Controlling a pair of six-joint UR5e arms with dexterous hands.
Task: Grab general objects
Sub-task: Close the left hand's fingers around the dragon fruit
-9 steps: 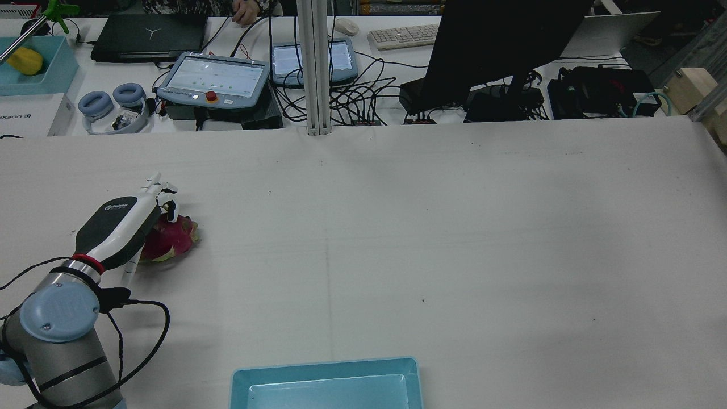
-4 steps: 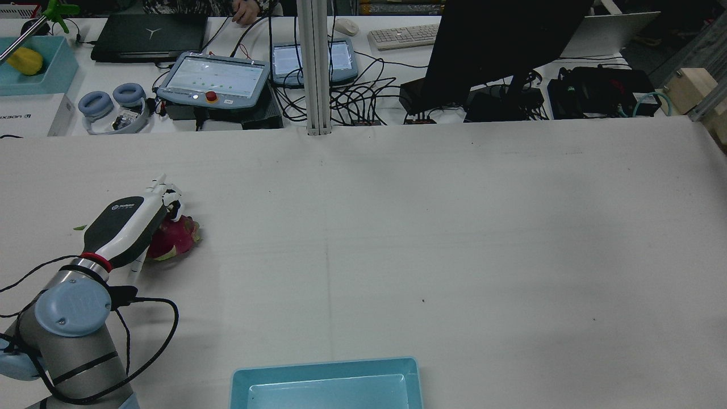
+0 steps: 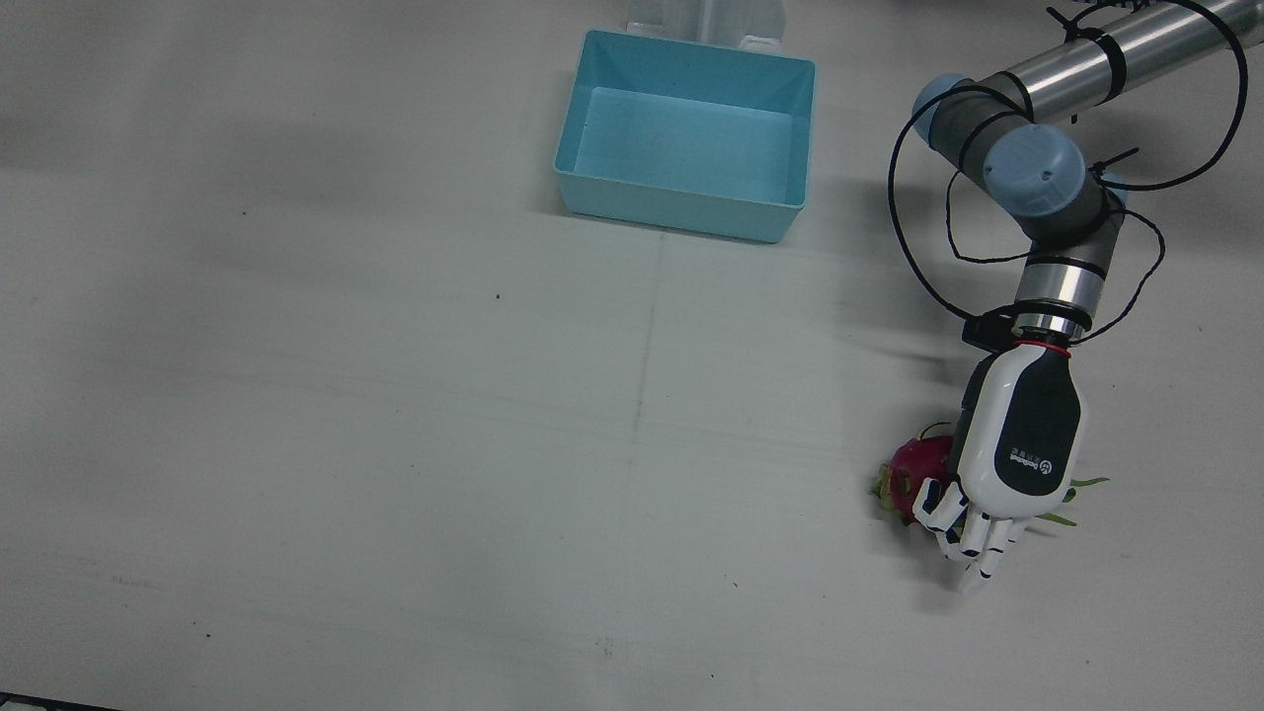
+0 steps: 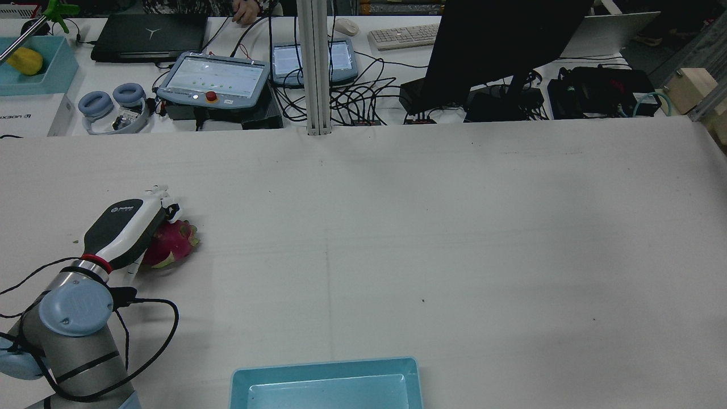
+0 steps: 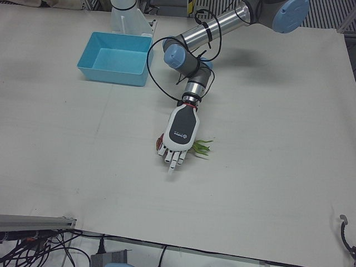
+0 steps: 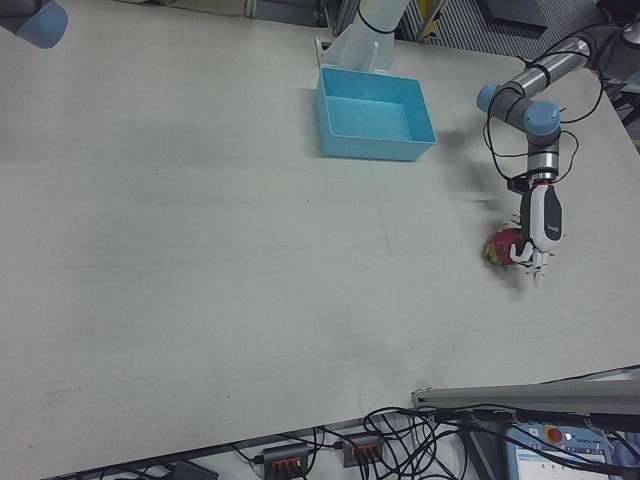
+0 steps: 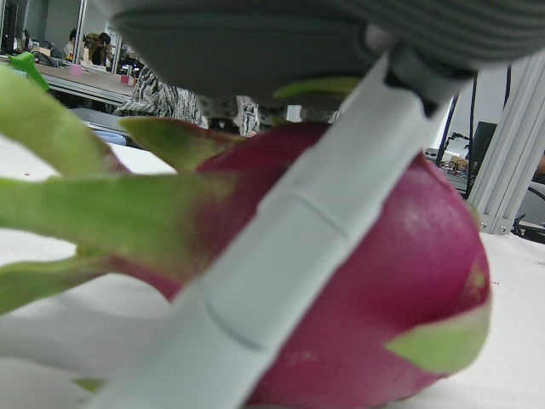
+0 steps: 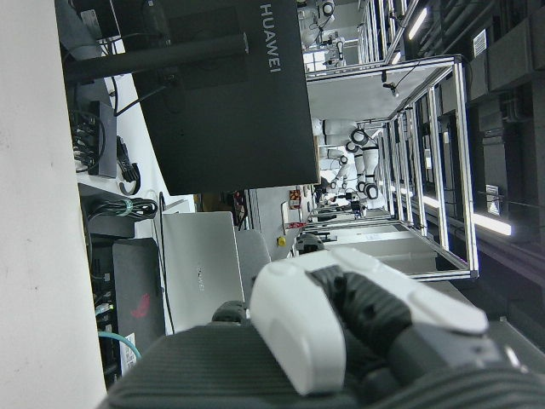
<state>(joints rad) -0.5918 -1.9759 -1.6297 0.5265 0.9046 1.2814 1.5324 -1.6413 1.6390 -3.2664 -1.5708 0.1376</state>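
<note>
The left hand lies over the dragon fruit, fingers loosely spread beyond it; curl them under its round body, not the leaves.

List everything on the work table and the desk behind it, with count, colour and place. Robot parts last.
dragon fruit: one, magenta with green leaf tips, on the table under the left robot hand.
bin: one, light blue, empty, at the table's robot-side edge, middle.
second bin: one, light blue, far desk corner, holding a yellow object.
headphones: one pair, pale blue, on the far desk.
teach pendants: two, grey, lit screens, far desk.
laptops: two, one black and closed, one silver and open, far desk.
keyboard: one, white, far desk.
monitor: one, black, far desk.
left robot hand: white and black, fingers loosely extended beyond the fruit.
right robot hand: seen only in its own view, fingers folded, holding nothing.
</note>
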